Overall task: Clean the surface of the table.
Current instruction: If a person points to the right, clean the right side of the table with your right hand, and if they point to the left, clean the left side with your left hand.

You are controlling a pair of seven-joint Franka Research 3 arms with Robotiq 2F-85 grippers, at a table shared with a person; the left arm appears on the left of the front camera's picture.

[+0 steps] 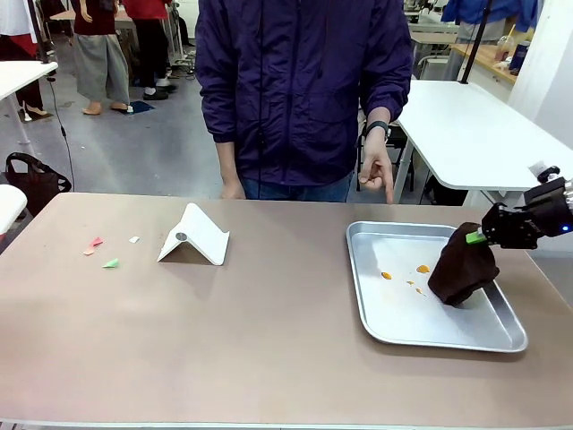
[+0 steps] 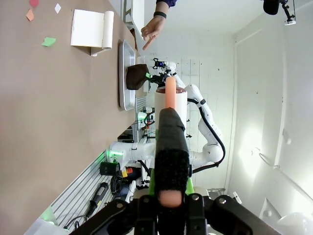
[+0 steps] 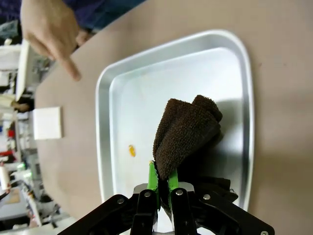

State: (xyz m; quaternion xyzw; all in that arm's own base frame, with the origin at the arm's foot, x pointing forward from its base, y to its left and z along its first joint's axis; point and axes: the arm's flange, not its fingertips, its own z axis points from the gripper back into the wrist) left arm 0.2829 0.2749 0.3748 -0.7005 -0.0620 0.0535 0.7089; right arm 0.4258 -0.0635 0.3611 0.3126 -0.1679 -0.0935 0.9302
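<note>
The taupe-brown table (image 1: pixel 224 340) carries a few small paper scraps (image 1: pixel 111 263) at its left end. My right gripper (image 1: pixel 481 237) is shut on a dark brown cloth (image 1: pixel 461 269), which hangs down into the silver tray (image 1: pixel 448 339). From the right wrist, the green pads (image 3: pixel 153 176) pinch the cloth (image 3: pixel 188 129) above the tray (image 3: pixel 102 98). My left gripper (image 2: pixel 168 191) is off the table's side, turned sideways, and shut on a black stick-like tool (image 2: pixel 171 142) with a salmon tip. The table (image 2: pixel 58 122) runs along that view's left.
Orange crumbs (image 1: pixel 423 269) lie in the tray. A white folded stand (image 1: pixel 192 235) sits left of the table's middle. A person in a purple jacket stands at the far edge, one hand (image 1: pixel 378 170) pointing down near the tray's far corner. A white table (image 1: pixel 474 134) stands behind.
</note>
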